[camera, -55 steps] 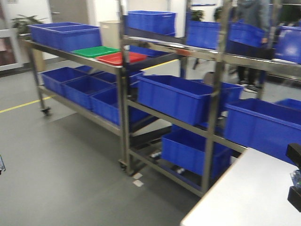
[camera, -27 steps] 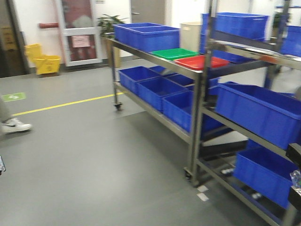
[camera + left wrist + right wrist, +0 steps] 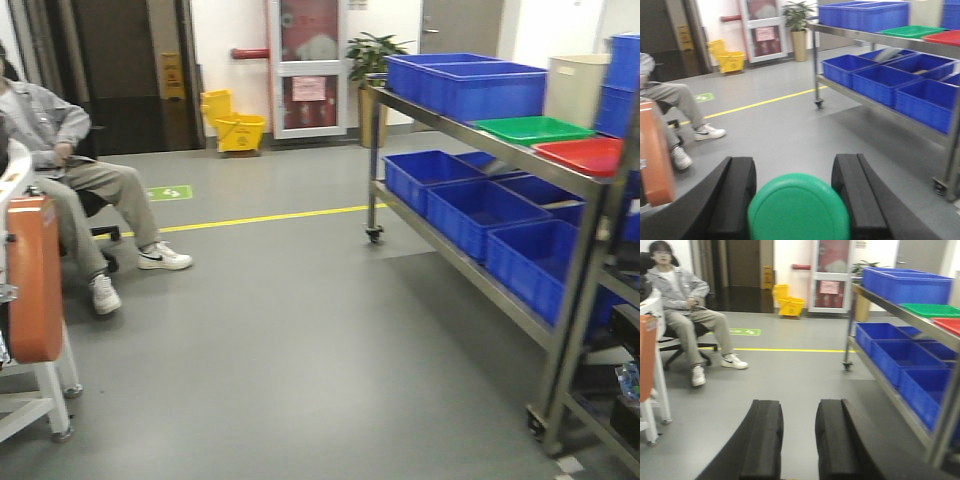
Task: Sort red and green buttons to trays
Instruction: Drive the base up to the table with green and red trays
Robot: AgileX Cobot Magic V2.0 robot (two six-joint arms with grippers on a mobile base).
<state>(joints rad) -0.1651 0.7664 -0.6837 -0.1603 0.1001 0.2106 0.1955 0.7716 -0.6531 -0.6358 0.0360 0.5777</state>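
Note:
My left gripper [image 3: 794, 168] is shut on the green button [image 3: 798, 210]; its round green cap fills the gap between the two black fingers [image 3: 738, 195]. My right gripper [image 3: 799, 410] has its black fingers [image 3: 765, 435] a little apart with nothing showing between them. The red button is not in view. The green tray [image 3: 530, 128] and the red tray [image 3: 590, 152] lie side by side on the top shelf of a steel rack at the right. They also show in the left wrist view, green [image 3: 912, 31] and red [image 3: 946, 36], well beyond both grippers.
The wheeled steel rack [image 3: 560, 340] carries blue crates [image 3: 470, 85] above and below. A cream bin [image 3: 577, 88] stands behind the trays. A seated person [image 3: 70, 190] is at the left, next to an orange-and-white stand [image 3: 35, 300]. Grey floor with a yellow line [image 3: 260, 217] lies between.
The front view has swung left: the rack with the trays slid to the right edge, and the seated person, the door and the yellow mop bucket came into view.

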